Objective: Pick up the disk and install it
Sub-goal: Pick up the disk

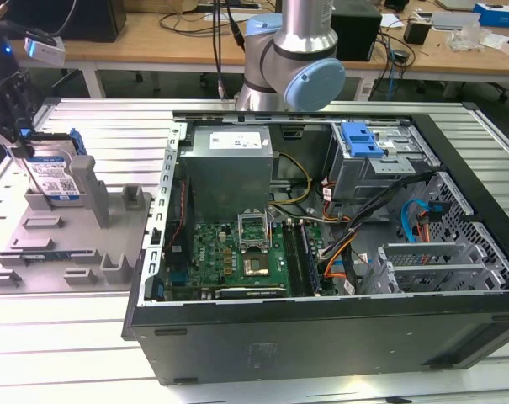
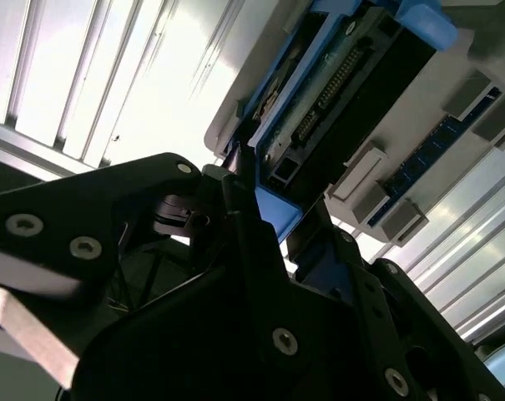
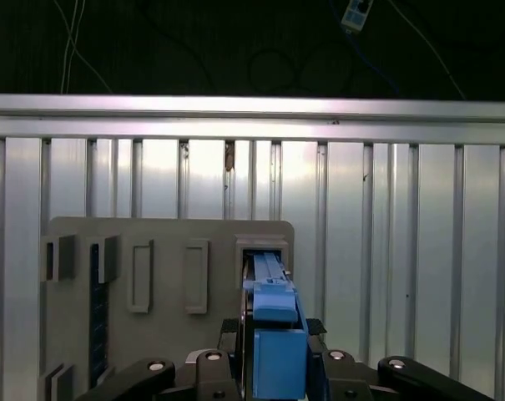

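Exterior view: a ribbed aluminium desk [image 1: 69, 353] carries a grey slotted tray [image 1: 86, 236]. At the exterior view's right of the tray is an open computer case [image 1: 321, 324] holding a motherboard [image 1: 237, 248], and cluttered wooden desks [image 1: 153, 38] stand beyond. The disk [image 1: 56, 177] stands on edge in a slot at the tray's far end. The claw [image 1: 23, 147] grips it from above, clamped onto the blue bracket on both sides in the first wrist view [image 3: 273, 368].

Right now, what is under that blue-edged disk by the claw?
A grey holder tray: the disk stands upright in one of its slots, on the exterior view's left. The slot's floor and the disk's lower edge are hidden.
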Controlling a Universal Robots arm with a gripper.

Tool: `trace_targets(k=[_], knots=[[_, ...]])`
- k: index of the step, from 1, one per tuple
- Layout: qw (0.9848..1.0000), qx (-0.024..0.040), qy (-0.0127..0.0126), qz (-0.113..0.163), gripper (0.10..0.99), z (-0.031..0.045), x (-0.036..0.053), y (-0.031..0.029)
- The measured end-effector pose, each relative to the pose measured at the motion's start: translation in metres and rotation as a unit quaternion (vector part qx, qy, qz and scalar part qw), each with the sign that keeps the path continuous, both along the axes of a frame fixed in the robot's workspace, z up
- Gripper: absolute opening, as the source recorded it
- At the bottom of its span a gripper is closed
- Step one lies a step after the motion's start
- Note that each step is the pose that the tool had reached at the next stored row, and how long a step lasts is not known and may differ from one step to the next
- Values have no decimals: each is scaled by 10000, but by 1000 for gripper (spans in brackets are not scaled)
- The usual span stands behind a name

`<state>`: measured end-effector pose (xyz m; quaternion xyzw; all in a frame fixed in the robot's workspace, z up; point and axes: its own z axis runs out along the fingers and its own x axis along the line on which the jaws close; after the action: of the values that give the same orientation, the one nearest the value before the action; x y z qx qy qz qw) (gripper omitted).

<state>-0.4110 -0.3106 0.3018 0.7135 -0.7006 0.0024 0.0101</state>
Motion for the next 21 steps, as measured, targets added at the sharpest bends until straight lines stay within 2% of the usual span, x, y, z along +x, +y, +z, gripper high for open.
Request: trace_targets(k=[10, 13, 21], knots=[[10000, 0, 0, 0, 412, -20, 0, 0], [10000, 0, 0, 0, 369, -20, 0, 0], [10000, -3, 0, 0, 369, -22, 0, 0]])
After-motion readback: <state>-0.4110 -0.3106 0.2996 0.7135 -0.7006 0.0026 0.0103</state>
